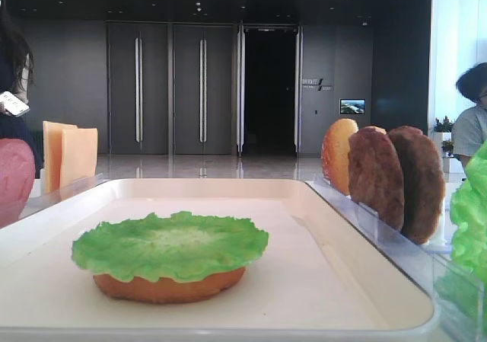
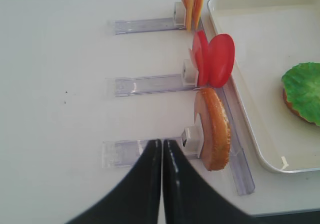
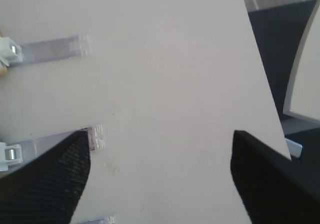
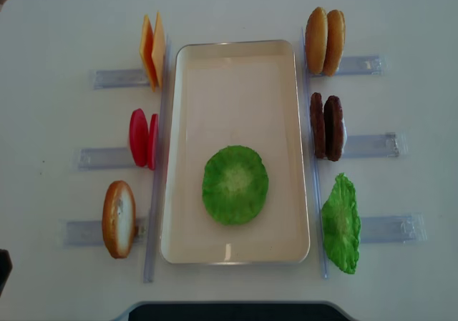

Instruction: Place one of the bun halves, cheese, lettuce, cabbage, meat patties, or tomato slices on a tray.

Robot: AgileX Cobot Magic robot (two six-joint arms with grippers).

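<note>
One camera sits low at the tray rim, facing the doors. Another looks straight down on the worktop. Both wrist cameras look down closely; the left shares the tray.

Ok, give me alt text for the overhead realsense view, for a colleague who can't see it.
A cream tray lies mid-table holding one lettuce leaf laid on a bun half. Left of it stand cheese slices, tomato slices and a bun half; right of it, two buns, two patties and a green leaf clump.
</note>
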